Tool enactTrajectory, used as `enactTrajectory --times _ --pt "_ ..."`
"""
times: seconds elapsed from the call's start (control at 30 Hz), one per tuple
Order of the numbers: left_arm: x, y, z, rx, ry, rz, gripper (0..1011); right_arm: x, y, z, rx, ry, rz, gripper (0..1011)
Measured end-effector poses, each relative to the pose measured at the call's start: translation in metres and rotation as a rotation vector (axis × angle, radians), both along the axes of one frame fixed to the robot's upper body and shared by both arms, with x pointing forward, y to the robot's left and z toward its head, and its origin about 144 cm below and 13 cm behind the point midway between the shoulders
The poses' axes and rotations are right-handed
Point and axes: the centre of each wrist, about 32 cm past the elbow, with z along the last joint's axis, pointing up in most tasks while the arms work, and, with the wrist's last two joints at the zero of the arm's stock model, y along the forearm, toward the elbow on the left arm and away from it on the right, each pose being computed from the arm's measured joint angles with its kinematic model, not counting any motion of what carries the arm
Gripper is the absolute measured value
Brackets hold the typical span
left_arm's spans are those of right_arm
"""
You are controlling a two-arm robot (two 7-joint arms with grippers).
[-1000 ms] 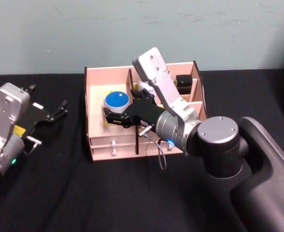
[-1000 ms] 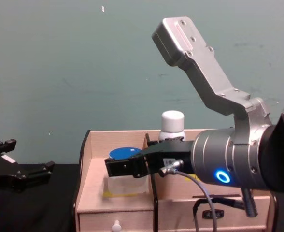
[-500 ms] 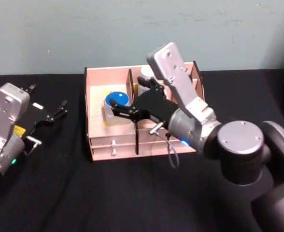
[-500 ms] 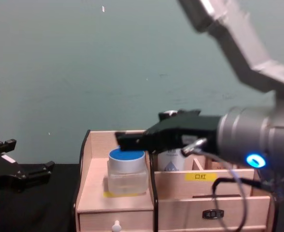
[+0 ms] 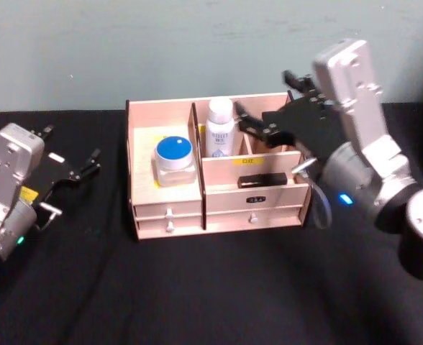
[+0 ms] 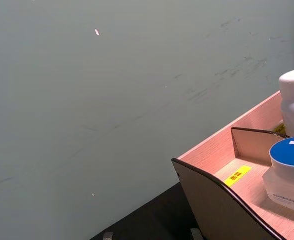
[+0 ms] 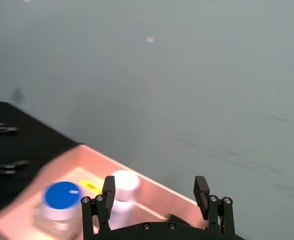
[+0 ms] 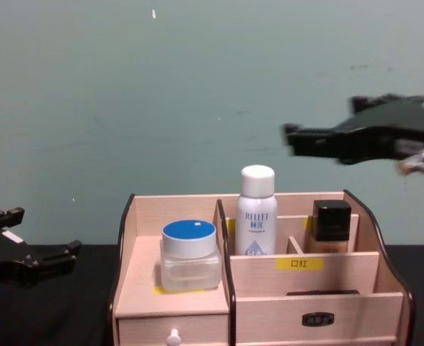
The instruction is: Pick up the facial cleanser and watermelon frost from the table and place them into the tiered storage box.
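**Several things sit in the box, and both claws hold nothing**

The tiered storage box [image 5: 170, 210] stands on the black table [image 5: 197, 287], near the green wall. It is made of light wood with dark edges.

In the big left part of the box sits a clear jar with a blue lid [image 5: 174, 159]. It stands upright on the wooden floor, next to a yellow label. Which of the two task things this jar is — I cannot tell from here.

Just beside it, past a dark divider, stands a white bottle with a white cap [image 5: 220, 129]. It is upright too, in a back part of the box. From the chest camera you can see blue letters on the bottle [image 8: 257, 220]. A dark bottle with a black cap [image 8: 331, 225] stands in the back part on the right side.

The right gripper [image 5: 258, 129] is up in the air, above the right side of the box and higher than the bottles. Its two fingers are spread apart, and nothing is between them.

The left gripper [image 5: 82, 166] waits low over the table, well apart from the box on its left side. Its fingers are also apart — it holds nothing.
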Motion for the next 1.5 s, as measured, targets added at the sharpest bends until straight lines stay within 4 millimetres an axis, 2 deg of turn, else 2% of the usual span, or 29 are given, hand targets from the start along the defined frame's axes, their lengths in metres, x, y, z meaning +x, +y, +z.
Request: enactTrajectory --times 0.27,0.6,0.93,1.5 --pt "0.000 0.000 0.000 0.000 0.000 0.000 1001 0.000 -0.029 -0.005 0.033 0.002 -0.109 1002" --pt "0.000 0.000 0.000 0.000 0.000 0.000 1001 0.009 -0.064 -0.029 0.048 0.061 -0.272 1002" --pt "0.000 0.000 0.000 0.000 0.000 0.000 1001 0.017 -0.073 -0.059 0.020 0.172 -0.339 1002" --pt "0.000 0.000 0.000 0.000 0.000 0.000 1001 0.017 -0.072 -0.055 0.021 0.158 -0.332 1003"
